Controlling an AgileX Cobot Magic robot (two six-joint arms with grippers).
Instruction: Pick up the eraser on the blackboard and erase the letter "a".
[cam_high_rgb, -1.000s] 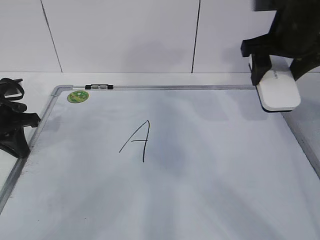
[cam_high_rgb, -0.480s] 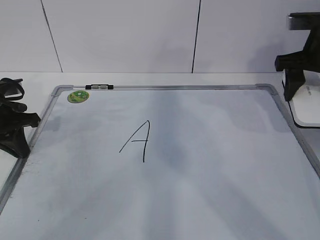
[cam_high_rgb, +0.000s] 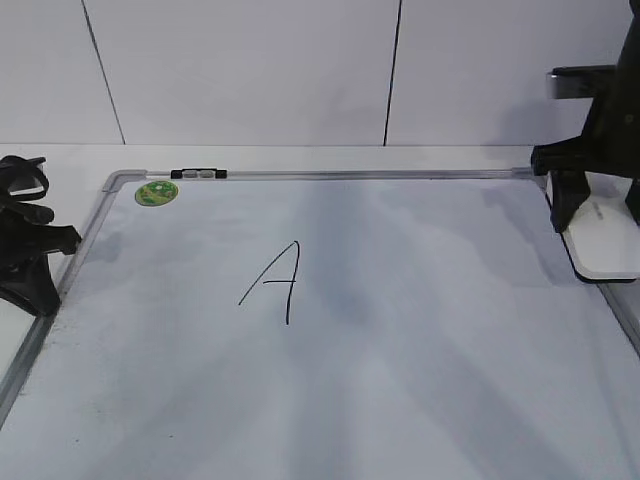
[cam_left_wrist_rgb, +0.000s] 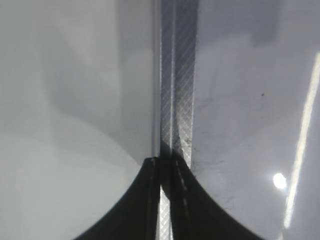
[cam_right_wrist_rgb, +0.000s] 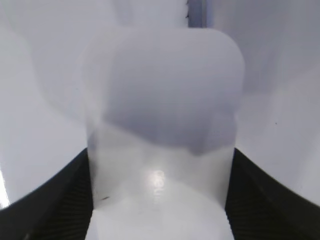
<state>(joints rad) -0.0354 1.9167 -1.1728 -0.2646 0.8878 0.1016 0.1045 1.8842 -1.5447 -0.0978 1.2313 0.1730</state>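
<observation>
The blackboard (cam_high_rgb: 420, 360) is a large white board with a silver frame, lying flat. A tall capital "A" (cam_high_rgb: 275, 282) is drawn near its middle. No small letter "a" shows in any view. My right gripper (cam_high_rgb: 597, 205) is shut on the white eraser (cam_high_rgb: 606, 250) and holds it low at the board's right edge. In the right wrist view the eraser (cam_right_wrist_rgb: 160, 100) fills the space between the black fingers (cam_right_wrist_rgb: 160, 170). My left gripper (cam_high_rgb: 40, 255) is shut and empty at the board's left frame, which runs between its fingertips (cam_left_wrist_rgb: 165, 172) in the left wrist view.
A green round sticker (cam_high_rgb: 156, 192) sits in the board's far left corner, with a small dark clip (cam_high_rgb: 198, 174) on the top frame beside it. A white panelled wall (cam_high_rgb: 250, 70) stands behind the table. The board's frame (cam_left_wrist_rgb: 177, 75) shows in the left wrist view.
My right gripper has carried the eraser from above the board's far right corner to the right and down to the right edge. The left arm has not moved.
</observation>
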